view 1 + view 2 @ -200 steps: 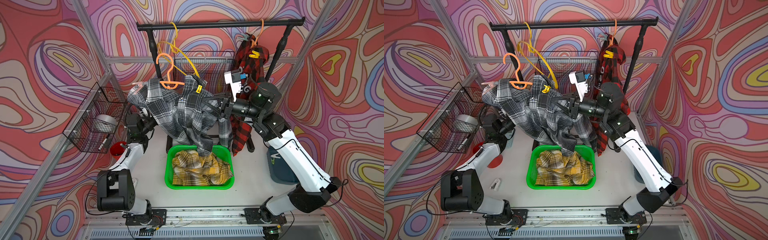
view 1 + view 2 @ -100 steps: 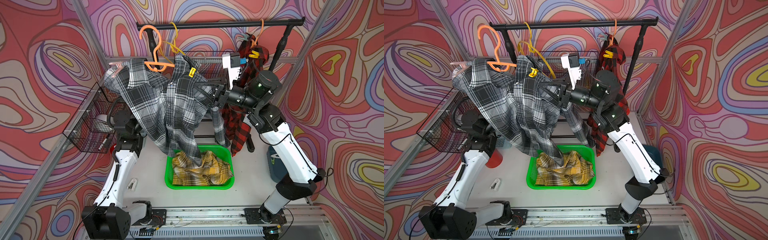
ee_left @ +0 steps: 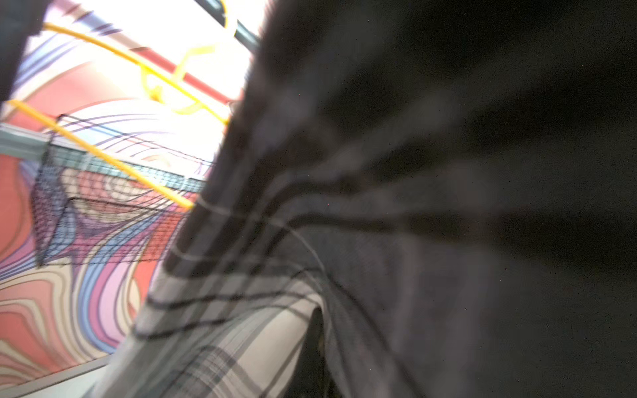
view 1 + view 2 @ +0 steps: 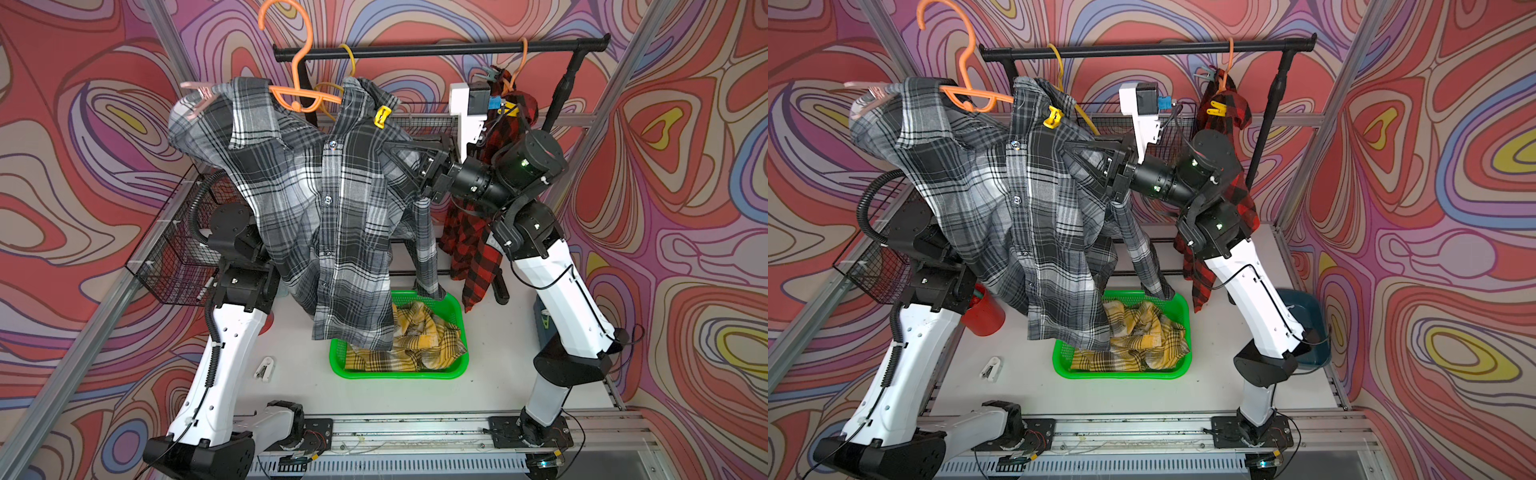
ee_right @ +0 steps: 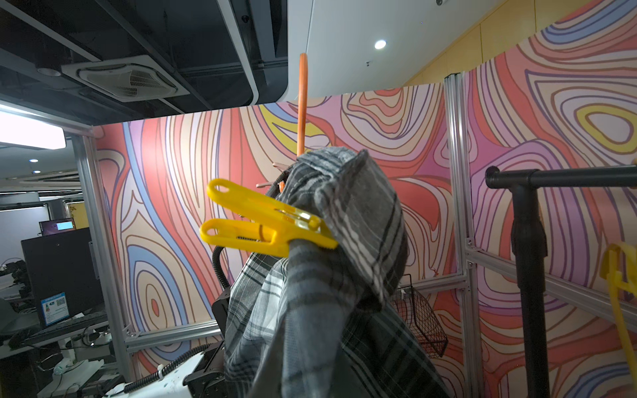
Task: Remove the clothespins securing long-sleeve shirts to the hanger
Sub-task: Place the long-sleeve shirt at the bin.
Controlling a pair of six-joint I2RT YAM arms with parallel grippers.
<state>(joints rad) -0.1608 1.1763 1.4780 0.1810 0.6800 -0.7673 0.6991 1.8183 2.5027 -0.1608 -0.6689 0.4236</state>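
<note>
The grey plaid shirt (image 4: 316, 199) hangs on an orange hanger (image 4: 297, 89) that is held up clear of the black rail (image 4: 436, 49). A yellow clothespin (image 4: 382, 115) is clipped on one shoulder and a pale pink clothespin (image 4: 198, 96) on the other. The right gripper (image 4: 387, 145) is just below the yellow one, its jaws nearly together on a fold of the shirt. The left gripper is closed but hidden under the shirt, so what it clamps cannot be told. The red-black shirt (image 4: 473, 241) hangs on the rail with a teal clothespin (image 4: 491, 75) and a second yellow clothespin (image 4: 1218, 109). A white clothespin (image 4: 264, 368) lies on the desk (image 4: 374, 399) near the green basket (image 4: 399, 372) that holds the yellow-black shirt (image 4: 419, 336)
</note>
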